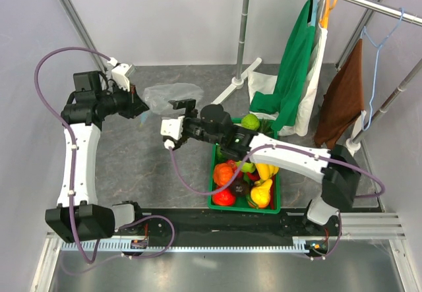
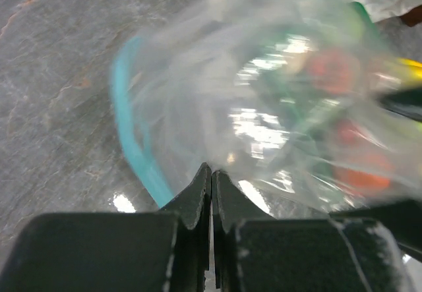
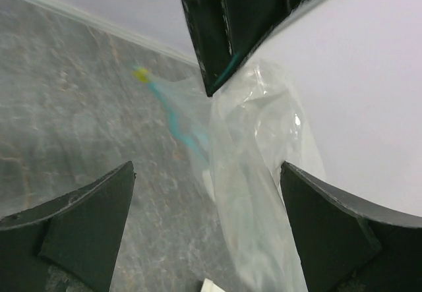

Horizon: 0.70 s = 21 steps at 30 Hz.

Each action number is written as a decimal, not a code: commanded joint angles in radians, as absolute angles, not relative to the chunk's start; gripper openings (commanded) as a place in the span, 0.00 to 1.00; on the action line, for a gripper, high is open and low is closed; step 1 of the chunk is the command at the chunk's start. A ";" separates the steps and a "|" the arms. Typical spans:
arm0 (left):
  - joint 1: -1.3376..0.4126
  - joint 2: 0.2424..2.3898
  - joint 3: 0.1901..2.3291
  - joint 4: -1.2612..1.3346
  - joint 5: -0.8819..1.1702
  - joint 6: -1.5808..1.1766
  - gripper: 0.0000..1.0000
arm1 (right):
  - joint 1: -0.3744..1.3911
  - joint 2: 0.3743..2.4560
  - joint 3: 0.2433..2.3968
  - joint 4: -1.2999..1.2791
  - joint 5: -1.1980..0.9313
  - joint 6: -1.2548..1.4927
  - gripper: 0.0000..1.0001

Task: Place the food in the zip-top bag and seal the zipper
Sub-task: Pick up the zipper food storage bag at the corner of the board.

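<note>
The clear zip-top bag [image 1: 173,96] hangs lifted off the floor, with my left gripper [image 2: 211,171] shut on its edge. Its light-blue zipper [image 2: 135,148] curves along the mouth, left of the pinch. In the right wrist view the bag [image 3: 258,173] dangles between the open fingers of my right gripper [image 3: 208,167], nearer the right fingertip, and the zipper [image 3: 175,124] trails off to the left. My left gripper [image 3: 224,28] shows above it there. The food sits in the green crate [image 1: 212,173]: an orange piece [image 1: 223,173], a red one [image 1: 224,197], yellow pieces [image 1: 262,193] and a green apple [image 1: 250,122].
A clothes rail at the back right carries a green garment [image 1: 293,74], a white one [image 1: 315,81] and a brown one [image 1: 343,97]. The stand's white foot [image 1: 231,89] lies just to the right of the bag. Walls close in on the left and at the back.
</note>
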State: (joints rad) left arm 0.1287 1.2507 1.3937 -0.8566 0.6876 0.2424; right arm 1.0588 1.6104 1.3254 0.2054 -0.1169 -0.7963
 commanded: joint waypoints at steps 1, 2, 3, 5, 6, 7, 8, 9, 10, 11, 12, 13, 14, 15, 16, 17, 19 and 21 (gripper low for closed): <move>0.118 1.184 1.371 -0.900 0.788 0.241 0.02 | 1.065 1.690 1.427 0.324 0.038 -0.831 0.98; 0.117 1.183 1.371 -0.923 0.799 0.247 0.02 | 1.060 1.700 1.439 0.334 0.075 -0.827 0.97; 0.115 1.177 1.368 -0.934 0.808 0.264 0.02 | 1.057 1.710 1.445 0.350 0.087 -0.821 0.91; 0.117 1.170 1.367 -0.960 0.833 0.276 0.02 | 1.040 1.718 1.460 0.353 0.091 -0.784 0.75; 0.117 1.166 1.365 -0.969 0.839 0.285 0.02 | 1.032 1.718 1.462 0.357 0.092 -0.769 0.58; 0.117 1.164 1.364 -0.976 0.856 0.293 0.02 | 1.026 1.718 1.462 0.367 0.100 -0.749 0.49; 0.115 1.163 1.365 -0.989 0.861 0.296 0.02 | 1.020 1.720 1.460 0.383 0.107 -0.738 0.41; 0.115 1.160 1.365 -0.994 0.868 0.299 0.02 | 1.016 1.718 1.462 0.390 0.112 -0.727 0.24; 0.117 1.155 1.368 -0.997 0.880 0.298 0.02 | 1.003 1.720 1.463 0.393 0.112 -0.713 0.12; 0.117 1.155 1.370 -1.000 0.887 0.293 0.02 | 0.997 1.720 1.473 0.390 0.110 -0.674 0.00; 0.117 1.155 1.376 -1.000 0.893 0.284 0.02 | 0.991 1.718 1.479 0.384 0.112 -0.649 0.00; 0.118 1.154 1.381 -1.002 0.909 0.275 0.02 | 0.970 1.717 1.488 0.373 0.095 -0.611 0.00; 0.117 1.154 1.388 -1.002 0.910 0.269 0.02 | 0.959 1.715 1.514 0.338 0.091 -0.535 0.00; 0.127 1.155 1.411 -1.002 0.907 0.252 0.09 | 0.945 1.715 1.528 0.318 0.083 -0.479 0.00; 0.139 1.154 1.425 -1.003 0.911 0.252 0.20 | 0.908 1.715 1.543 0.293 0.042 -0.432 0.00; 0.164 1.140 1.437 -1.000 0.935 0.253 0.55 | 0.890 1.717 1.569 0.254 0.022 -0.385 0.00; 0.283 1.106 1.427 -0.924 1.041 0.224 0.78 | 0.839 1.713 1.585 0.224 -0.064 -0.260 0.00; 0.362 1.069 1.410 -0.878 1.081 0.210 0.98 | 0.812 1.706 1.586 0.212 -0.116 -0.145 0.00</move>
